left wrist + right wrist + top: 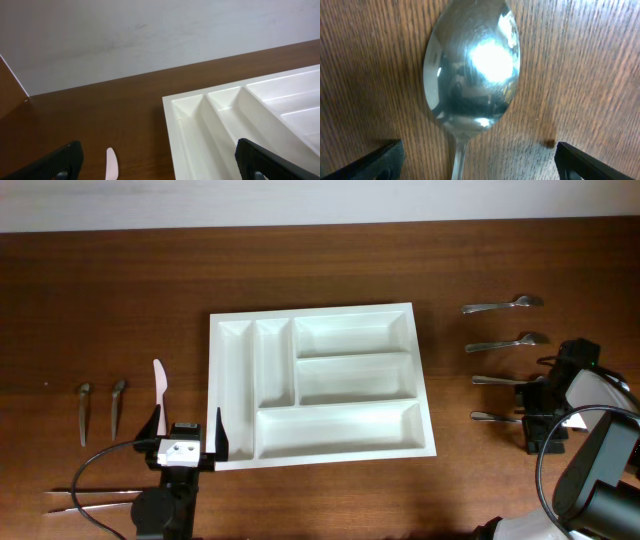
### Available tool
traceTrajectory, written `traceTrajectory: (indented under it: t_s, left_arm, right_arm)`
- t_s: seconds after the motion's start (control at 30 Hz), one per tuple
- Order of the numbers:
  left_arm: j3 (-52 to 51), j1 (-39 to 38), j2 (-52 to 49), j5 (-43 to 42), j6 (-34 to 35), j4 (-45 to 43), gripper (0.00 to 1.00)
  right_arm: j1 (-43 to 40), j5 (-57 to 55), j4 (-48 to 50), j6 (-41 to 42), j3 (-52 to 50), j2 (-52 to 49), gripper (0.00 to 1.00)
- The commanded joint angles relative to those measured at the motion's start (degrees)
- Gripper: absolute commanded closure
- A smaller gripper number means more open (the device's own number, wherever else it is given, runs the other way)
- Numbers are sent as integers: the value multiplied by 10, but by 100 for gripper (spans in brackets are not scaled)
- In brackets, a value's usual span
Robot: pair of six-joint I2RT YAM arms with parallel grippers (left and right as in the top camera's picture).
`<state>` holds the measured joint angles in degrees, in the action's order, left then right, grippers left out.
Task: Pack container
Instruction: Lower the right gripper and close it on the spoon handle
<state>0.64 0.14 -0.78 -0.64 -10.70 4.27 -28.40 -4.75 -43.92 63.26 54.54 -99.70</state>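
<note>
Overhead view puts the white cutlery tray (322,383) at the middle of the wooden table (320,260), and all five of its compartments are bare. By that showing the packing has not begun, and every piece is yet to go in.

At 3 o'clock from the tray lie four metal utensils (503,343) in a column, the upper two seemingly forks. At 9 o'clock sit two small dark utensils (83,412) and a pale pink plastic knife (160,380). Toward 7 o'clock lies a thin long pair, sticks or tongs (95,498); which one cannot be told.

The left gripper (190,430) hangs at the tray's 7 o'clock corner with its jaws spread wide and nothing between them. The right gripper (535,417) sits over the lower end of the utensil column, also released. It covers the ends of the two lowest pieces, so this view cannot tell what they are.

The right wrist view settles that for one of them. A polished spoon bowl (472,65) lies on the wood at 12 o'clock, between the spread fingertips, untouched. A first pick there looks likely.

The left wrist view adds the tray's narrow compartments from low down, the knife tip at 6 o'clock and a grey wall (125,30) behind.
</note>
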Motion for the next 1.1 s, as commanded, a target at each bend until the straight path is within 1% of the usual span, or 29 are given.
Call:
traceTrajectory:
  t_s: [0.0, 0.3, 0.4, 0.53, 0.6, 0.63, 0.7, 0.77, 0.87, 1.07]
  left_arm:
    - [-2, 2, 5, -6, 3, 3, 1]
    - [-2, 2, 5, -6, 3, 3, 1]
    - [-2, 2, 5, -6, 3, 3, 1]
    - [-2, 2, 5, -6, 3, 3, 1]
    - [-2, 2, 5, -6, 3, 3, 1]
    - [-2, 2, 5, -6, 3, 3, 1]
    - [-2, 2, 5, -6, 3, 3, 1]
    - [-2, 2, 5, -6, 3, 3, 1]
    - [-2, 2, 5, -6, 3, 3, 1]
    - [-2, 2, 5, -6, 3, 3, 1]
  right_arm:
    - [-2, -35, -9, 7, -9, -11, 4]
    - [-2, -30, -19, 7, -9, -11, 3]
    - [-2, -30, -20, 7, -9, -11, 23]
    - [-2, -26, -21, 7, -9, -11, 37]
    - [-2, -26, -21, 7, -9, -11, 42]
    - [-2, -27, -20, 7, -9, -11, 47]
    - [-2, -26, -17, 7, -9, -11, 48]
    - [-2, -30, -16, 7, -9, -11, 53]
    - [-2, -33, -12, 7, -9, -11, 53]
    - [-2, -33, -7, 7, -9, -11, 64]
